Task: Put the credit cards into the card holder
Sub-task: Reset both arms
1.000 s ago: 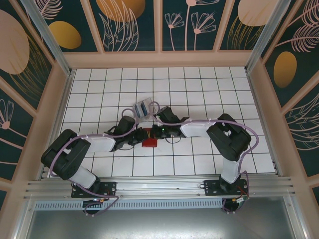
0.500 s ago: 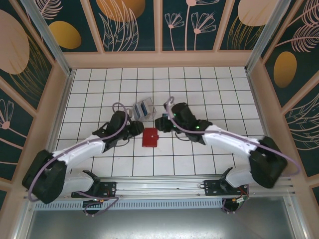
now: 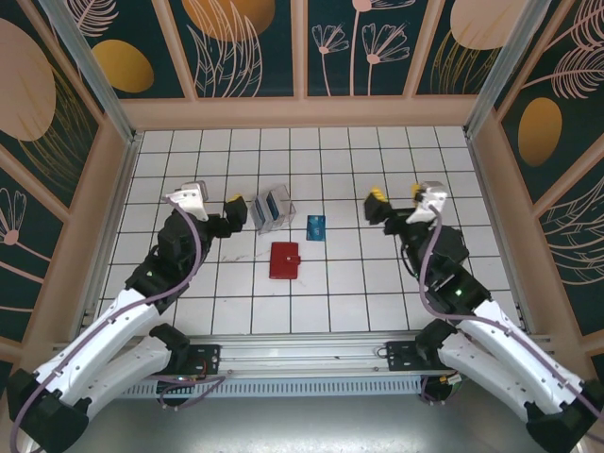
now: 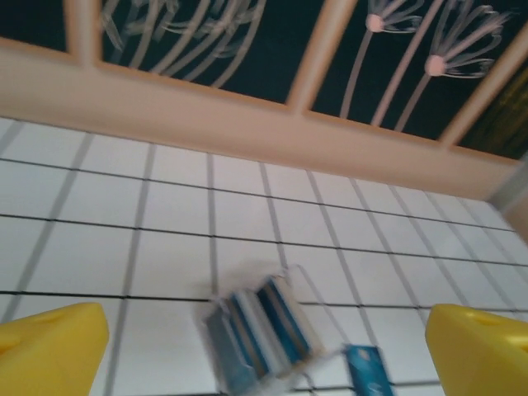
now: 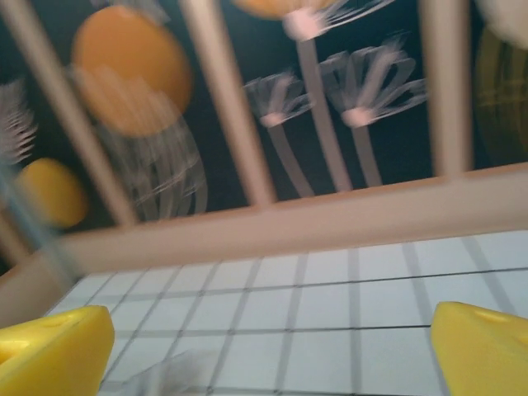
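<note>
The red card holder [image 3: 284, 260] lies folded shut on the tiles in the middle. A loose teal credit card [image 3: 315, 227] [image 4: 367, 371] lies flat just beyond it to the right. More blue credit cards stand on edge in a clear plastic box [image 3: 272, 209] [image 4: 260, 338]. My left gripper [image 3: 236, 214] [image 4: 264, 351] hovers left of the box, open and empty, its yellow fingertips [image 4: 49, 351] wide apart. My right gripper [image 3: 377, 208] [image 5: 268, 351] hangs right of the loose card, open and empty, with yellow fingertips [image 5: 483, 351] far apart.
A peach wooden wall [image 3: 302, 111] [image 4: 247, 115] [image 5: 330, 223] rims the white tiled floor at the back, with frames at both sides [image 3: 104, 217]. The wrist views are blurred by motion.
Both arms have pulled back and outward from the middle, left to the left and right to the right. The red holder stays closed; the teal card now lies uncovered on the tiles.
</note>
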Tool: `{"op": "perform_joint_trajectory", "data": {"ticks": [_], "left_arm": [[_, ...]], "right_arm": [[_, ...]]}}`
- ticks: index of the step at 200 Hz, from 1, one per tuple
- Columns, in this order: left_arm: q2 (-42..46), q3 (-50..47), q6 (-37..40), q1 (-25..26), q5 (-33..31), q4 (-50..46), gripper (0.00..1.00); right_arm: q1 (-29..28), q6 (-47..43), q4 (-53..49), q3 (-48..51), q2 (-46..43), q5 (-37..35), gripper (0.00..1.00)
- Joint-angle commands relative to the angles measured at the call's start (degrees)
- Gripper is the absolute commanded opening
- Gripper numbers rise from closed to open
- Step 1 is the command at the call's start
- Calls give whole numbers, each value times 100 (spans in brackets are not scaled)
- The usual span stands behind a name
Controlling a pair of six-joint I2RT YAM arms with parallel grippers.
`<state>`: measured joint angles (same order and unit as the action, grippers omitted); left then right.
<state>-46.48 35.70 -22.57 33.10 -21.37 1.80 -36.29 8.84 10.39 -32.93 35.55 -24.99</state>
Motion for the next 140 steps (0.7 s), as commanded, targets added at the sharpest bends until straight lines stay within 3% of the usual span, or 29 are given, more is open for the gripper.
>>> {"op": "perform_joint_trajectory", "data": {"ticks": [1,31,47,62,105,126,140], "left_arm": [[-163,-611,1103,-25,-979,832,99],[12,-1980,2440,-40,-2021,3225,99],[-120,-2449,3378,-270,-1494,3941,99],[-320,-2409,3096,-776,-916,3729,99],[-1231,-2899,2300,-2487,935,4976,99],[-1872,-2961,2011,-2909,1311,5795,99],[-2252,-2868,1928,-3025,1427,6143,99]], "right_arm": [[704,-483,724,725,-45,-650,99],[1700,-599,1501,1664,-18,366,99],[2017,-673,1939,1989,8,543,99],[2273,-935,2536,2306,114,757,99],[3416,-543,4277,2737,1661,2039,99],[3573,-899,6052,3043,2803,2385,99],[3689,-948,6416,2944,3472,2608,99]]}}
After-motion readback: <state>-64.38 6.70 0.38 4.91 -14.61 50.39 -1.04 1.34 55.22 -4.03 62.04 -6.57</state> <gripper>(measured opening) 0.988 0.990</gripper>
